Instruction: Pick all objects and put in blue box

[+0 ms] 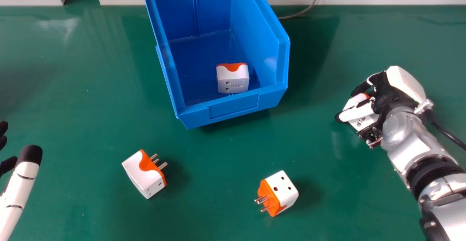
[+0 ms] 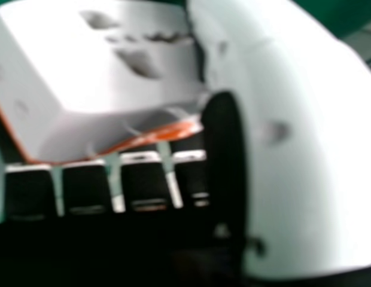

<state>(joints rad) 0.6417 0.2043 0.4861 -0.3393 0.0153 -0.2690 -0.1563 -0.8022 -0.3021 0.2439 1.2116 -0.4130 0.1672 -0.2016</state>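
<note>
Inside right hand (image 1: 389, 92): plug adapter (image 2: 72, 72).

Right of the blue box (image 1: 233, 105), the robot's right hand (image 1: 405, 82) has a smooth, rounded white shell over black joints, and its white thumb (image 1: 353, 114) ends in a black tip. Small screws dot a dark mechanism beside the wrist. The silver forearm (image 1: 398, 127) carries a black ribbed band (image 1: 427, 172), and a black cable (image 1: 450, 136) joins a metallic fitting. Left of the box, the left hand (image 1: 22, 182) shows white casing with thin dark seams, a rounded black tip and black fingers (image 1: 6, 165).
</note>
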